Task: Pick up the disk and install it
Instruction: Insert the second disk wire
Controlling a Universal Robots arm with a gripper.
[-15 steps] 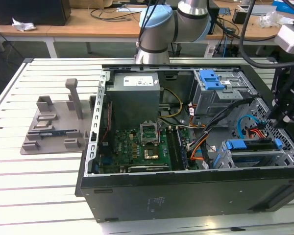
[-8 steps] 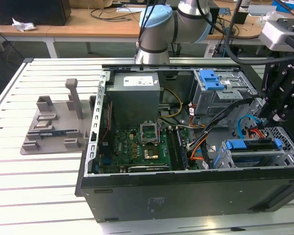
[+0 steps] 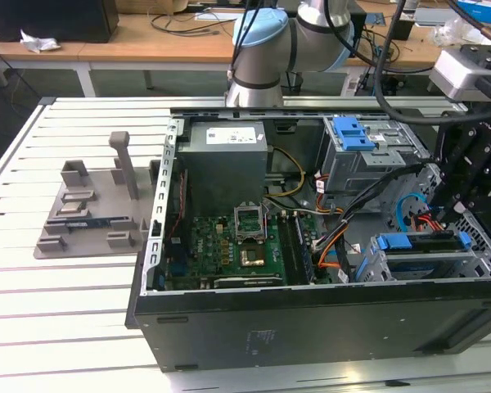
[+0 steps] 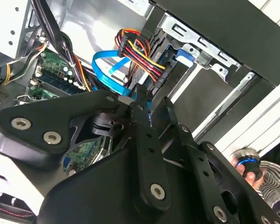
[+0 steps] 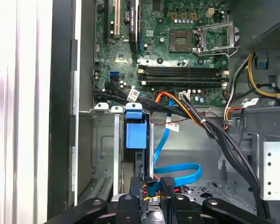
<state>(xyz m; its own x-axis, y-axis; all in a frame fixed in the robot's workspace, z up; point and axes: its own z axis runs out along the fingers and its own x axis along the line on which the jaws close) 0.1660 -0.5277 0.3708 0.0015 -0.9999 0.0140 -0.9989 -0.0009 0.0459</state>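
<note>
One open computer case (image 3: 254,327) lies on one slatted table (image 3: 65,303), holding one motherboard (image 3: 229,250) and one grey power supply (image 3: 225,164). Two grey drive cages (image 3: 368,155) sit inside. One grey fixture tray (image 3: 86,217) rests beside the case.

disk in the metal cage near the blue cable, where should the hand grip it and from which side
Probably by its exposed blue-railed top edge, coming straight down through the case's open side. The disk stands on edge in the cage, whose walls cover its flat faces, and the blue cable crowds one end. The hand hangs close over it.
</note>
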